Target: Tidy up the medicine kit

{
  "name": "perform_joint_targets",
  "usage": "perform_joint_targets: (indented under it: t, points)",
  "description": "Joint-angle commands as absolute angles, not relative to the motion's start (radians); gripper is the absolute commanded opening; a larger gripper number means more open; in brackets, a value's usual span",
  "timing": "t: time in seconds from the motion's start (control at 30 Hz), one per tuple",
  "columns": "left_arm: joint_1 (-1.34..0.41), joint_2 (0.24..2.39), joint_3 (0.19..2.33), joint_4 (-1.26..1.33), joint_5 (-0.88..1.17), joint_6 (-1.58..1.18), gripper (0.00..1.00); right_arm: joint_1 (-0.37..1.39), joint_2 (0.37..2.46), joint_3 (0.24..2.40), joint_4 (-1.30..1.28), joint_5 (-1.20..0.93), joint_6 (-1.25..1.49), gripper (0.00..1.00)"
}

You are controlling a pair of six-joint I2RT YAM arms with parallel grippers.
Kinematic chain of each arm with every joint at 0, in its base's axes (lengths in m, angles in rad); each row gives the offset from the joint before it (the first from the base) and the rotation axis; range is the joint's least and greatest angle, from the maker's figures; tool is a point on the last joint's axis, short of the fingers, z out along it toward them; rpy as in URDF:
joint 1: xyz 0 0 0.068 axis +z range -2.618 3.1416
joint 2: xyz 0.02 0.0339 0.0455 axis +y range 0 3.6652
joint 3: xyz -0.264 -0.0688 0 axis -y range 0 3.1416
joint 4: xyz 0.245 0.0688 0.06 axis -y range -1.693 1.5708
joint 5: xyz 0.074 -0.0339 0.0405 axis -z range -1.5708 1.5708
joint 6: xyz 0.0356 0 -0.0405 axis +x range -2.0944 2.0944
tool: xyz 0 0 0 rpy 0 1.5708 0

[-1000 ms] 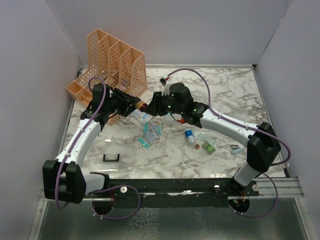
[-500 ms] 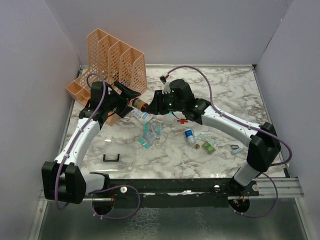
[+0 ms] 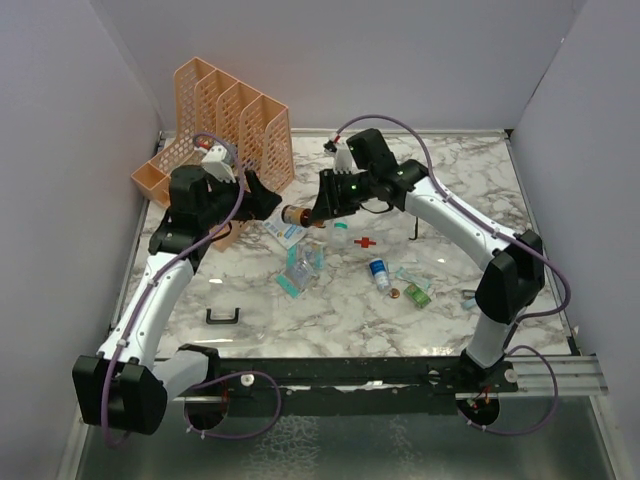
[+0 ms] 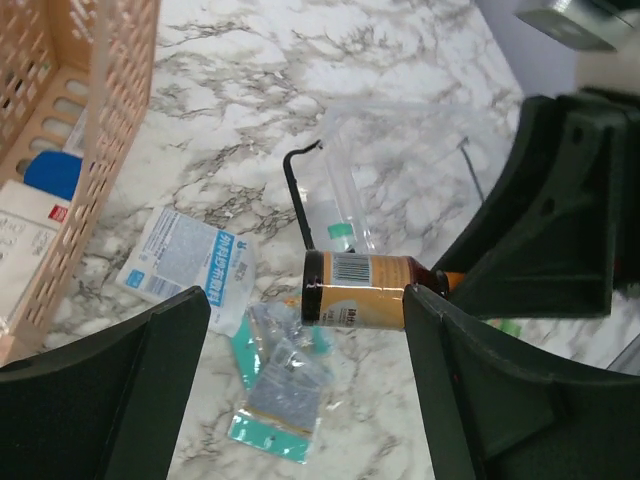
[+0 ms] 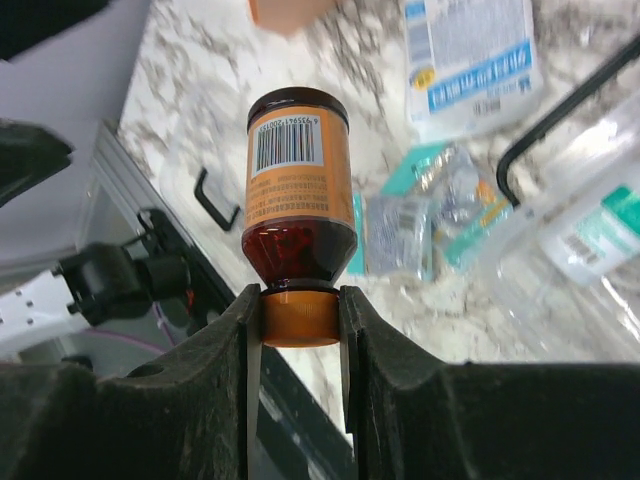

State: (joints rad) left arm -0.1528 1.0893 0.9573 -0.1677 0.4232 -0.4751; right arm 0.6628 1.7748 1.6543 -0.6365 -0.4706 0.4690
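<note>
**Item inspected:** the medicine kit [image 3: 367,242], a small clear plastic rectangular box with a red cross mark; it lies flat on the white marble-pattern table [image 3: 480,180], near the middle; from above I cannot tell whether its see-through lid is shut.

**Handling, as judged:** light; thin-walled; stiff enough to lift by one end, but likely to flex or crack under a hard pinch; the smooth walls look slippery, so a grip across them may slide; the thin black handle [image 5: 565,100] is the soundest place to take hold, failing that the rim of a short wall.

**Right claw** [image 3: 322,208]: clenched on the orange cap of a brown glass bottle with an orange label [image 3: 295,214]; the bottle is carried on its side above the table, base pointing towards the left arm.

**Left claw** [image 3: 262,196]: released, jaws spread wide, nothing between them; it stands just beside the bottle's base, apart from it.

**Kit relative to the claws:** the kit sits just to the right of the right claw and nearer the arm bases, lower than the claw and untouched by it; the left claw is further off, with the bottle and the right claw between it and the kit.

**Surroundings:** a tall orange mesh file rack [image 3: 225,120] stands behind the left claw; a white-and-blue sachet [image 4: 190,265] lies loose on the table.
</note>
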Motion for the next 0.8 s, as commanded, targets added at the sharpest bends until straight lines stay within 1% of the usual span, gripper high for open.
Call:
perform_joint_targets:
  t: [0.0, 0.17, 0.23, 0.33, 0.53, 0.67, 0.77]
  points:
    - [-0.238, 1.076, 0.926, -0.137, 0.562, -0.029, 0.8, 0.648, 1.795, 1.702, -0.838, -0.581, 0.391, 0.07]
    - [-0.397, 1.054, 0.855, -0.2, 0.541, 0.331, 0.86, 0.647, 1.789, 1.702, -0.882, -0.612, 0.368, 0.07]
    - [-0.432, 1.066, 0.843, -0.235, 0.558, 0.428, 0.86, 0.646, 1.784, 1.699, -0.893, -0.608, 0.364, 0.07]
    - [-0.44, 1.083, 0.834, -0.261, 0.604, 0.52, 0.86, 0.645, 1.772, 1.689, -0.899, -0.605, 0.36, 0.07]
    - [-0.447, 1.108, 0.834, -0.273, 0.626, 0.637, 0.85, 0.646, 1.752, 1.663, -0.904, -0.622, 0.353, 0.07]
    - [-0.461, 1.125, 0.833, -0.311, 0.691, 0.696, 0.82, 0.646, 1.743, 1.669, -0.919, -0.643, 0.338, 0.07]
    - [-0.471, 1.126, 0.817, -0.314, 0.699, 0.715, 0.8, 0.646, 1.743, 1.675, -0.933, -0.67, 0.323, 0.07]
